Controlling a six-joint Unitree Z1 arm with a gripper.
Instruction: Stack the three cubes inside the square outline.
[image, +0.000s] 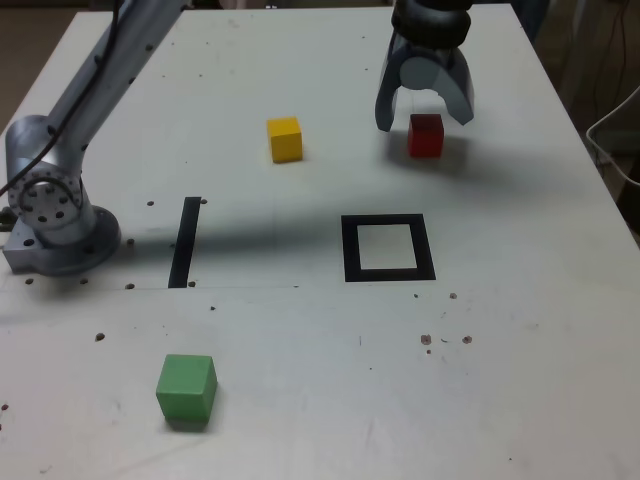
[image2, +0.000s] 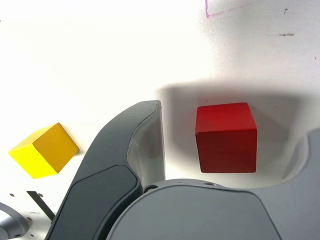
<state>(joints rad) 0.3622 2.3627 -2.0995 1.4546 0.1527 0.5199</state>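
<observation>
While two open jaws straddle one red cube (image: 426, 136), two other cubes (image: 285, 140) sit apart

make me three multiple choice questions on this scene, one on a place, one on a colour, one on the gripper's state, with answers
1. Where is the green cube in the exterior view?
A) inside the square outline
B) near the lower left, below the black strip
C) at the top right

2. What colour is the cube between the gripper's jaws?
A) red
B) yellow
C) green

3. How do the gripper's jaws stand?
A) shut with nothing between them
B) clamped on a cube
C) open, with gaps beside the cube

Answers:
1. B: the green cube lies below the black strip, outside the square outline.
2. A: the wrist view shows the red cube between the jaws.
3. C: the gripper shows bare table on both sides of that cube.
</observation>
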